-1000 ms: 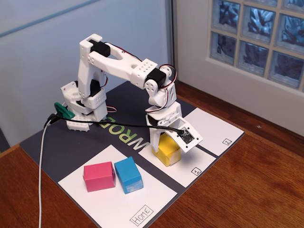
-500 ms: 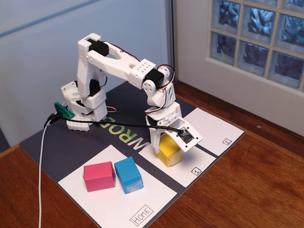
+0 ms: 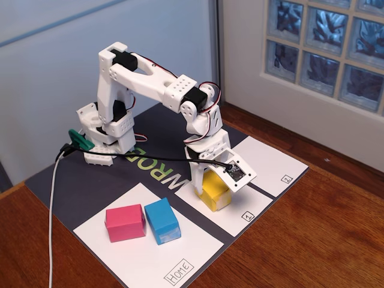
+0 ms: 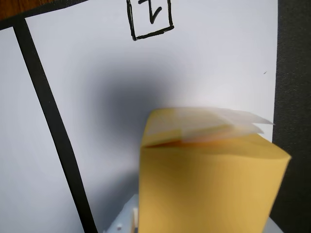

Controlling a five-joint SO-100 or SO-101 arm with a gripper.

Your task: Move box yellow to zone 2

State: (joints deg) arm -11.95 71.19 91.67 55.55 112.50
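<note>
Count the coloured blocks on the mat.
3: pink block and blue block side by side on the Home sheet; yellow box under the gripper on sheet 1. None looks hidden.

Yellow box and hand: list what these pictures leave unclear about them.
- Fixed view: the hand covers the top of the yellow box; the far fingertip and its contact are hidden.
- Wrist view: the yellow box fills the lower frame and runs off the bottom edge, so the fingers are hidden; only a sliver of white plastic shows.
</note>
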